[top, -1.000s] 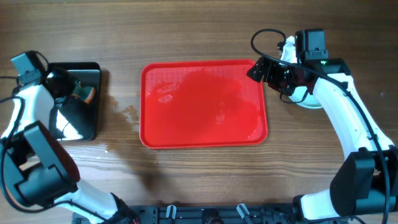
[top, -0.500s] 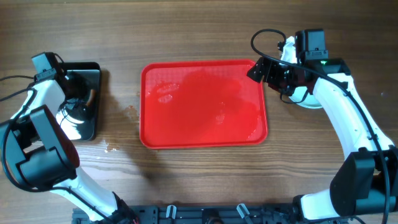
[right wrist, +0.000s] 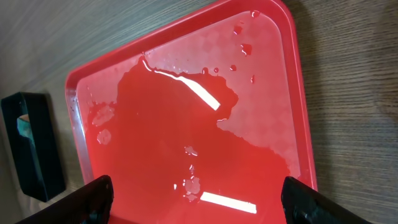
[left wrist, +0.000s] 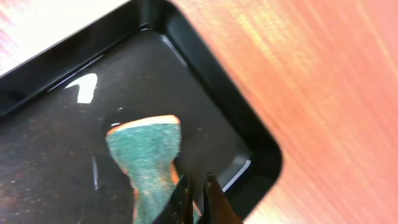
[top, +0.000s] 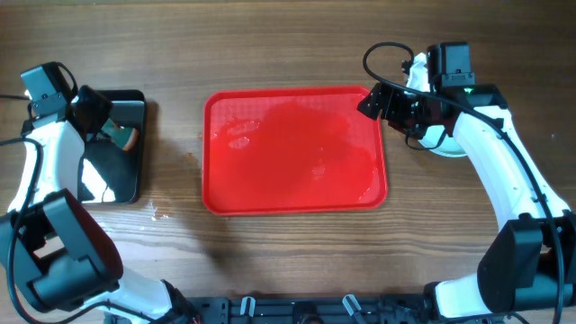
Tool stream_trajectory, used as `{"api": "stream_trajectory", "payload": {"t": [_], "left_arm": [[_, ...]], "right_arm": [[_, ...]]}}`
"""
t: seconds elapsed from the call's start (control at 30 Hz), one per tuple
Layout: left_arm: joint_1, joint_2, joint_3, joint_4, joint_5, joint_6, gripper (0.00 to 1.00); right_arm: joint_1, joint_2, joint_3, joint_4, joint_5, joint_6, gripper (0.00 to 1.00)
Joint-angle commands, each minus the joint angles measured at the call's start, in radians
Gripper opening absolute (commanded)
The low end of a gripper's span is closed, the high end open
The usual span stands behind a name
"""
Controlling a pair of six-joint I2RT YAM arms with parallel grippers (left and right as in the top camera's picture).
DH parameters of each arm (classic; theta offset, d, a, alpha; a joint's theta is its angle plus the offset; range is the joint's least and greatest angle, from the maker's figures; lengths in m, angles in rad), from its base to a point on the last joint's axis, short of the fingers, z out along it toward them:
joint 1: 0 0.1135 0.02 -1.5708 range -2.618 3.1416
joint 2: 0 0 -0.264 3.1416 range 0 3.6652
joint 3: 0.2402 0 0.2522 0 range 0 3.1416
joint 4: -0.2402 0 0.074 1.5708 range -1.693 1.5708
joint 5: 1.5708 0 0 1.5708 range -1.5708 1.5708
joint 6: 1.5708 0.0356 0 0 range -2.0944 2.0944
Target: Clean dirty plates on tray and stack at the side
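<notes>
1. Two changes since half a second ago: the left arm has drawn back toward 10 o'clock, off the middle of the black tray (top: 126, 180), and the green-faced sponge (left wrist: 146, 155) lying in it shows more fully. The right arm, the red tray (top: 295, 150) and the plates (top: 443, 144) have not shifted.
2. Left end effector (left wrist: 198, 202): fingers pressed together, gripping nothing, tips over the sponge's near end; whether they touch it cannot be told.
3. Right end effector (right wrist: 199, 202): fingers spread wide, holding nothing, hanging over the red tray's 1 o'clock corner.
4. The red tray, wet with a film of water and droplets, lies flat at the centre of the tabletop (top: 297, 45). It is well apart from the left end effector, which is out at its 9 to 10 o'clock.
5. Its long axis runs from 9 to 3 o'clock in the overhead view.
6. The plates sit just off the red tray's 3 o'clock side, beneath the right arm. Only a pale curved edge shows, so their number cannot be told.
</notes>
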Motion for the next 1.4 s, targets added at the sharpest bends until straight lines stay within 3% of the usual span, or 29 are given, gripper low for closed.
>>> {"api": "stream_trajectory", "payload": {"t": [0.0,0.4,0.73,0.83,1.37], "left_arm": [[0.005,0.075,-0.001,0.002,-0.067,0.016,0.04],[0.01,0.235,-0.001,0.028,-0.138,0.016,0.04],[0.004,-0.056,0.001,-0.019,0.114,0.016,0.04],[-0.01,-0.099,0.001,-0.065,0.119,0.016,0.04],[-0.041,0.179,-0.063,-0.068,0.051,0.016,0.04]], "right_arm": [[0.004,-0.008,0.001,-0.002,0.011,-0.003,0.87],[0.004,-0.008,0.001,-0.014,0.011,-0.004,0.87],[0.004,-0.008,0.001,-0.014,0.011,-0.006,0.88],[0.004,-0.008,0.001,-0.013,0.011,-0.005,0.87],[0.004,-0.008,0.001,-0.018,0.011,-0.006,0.88]]}}
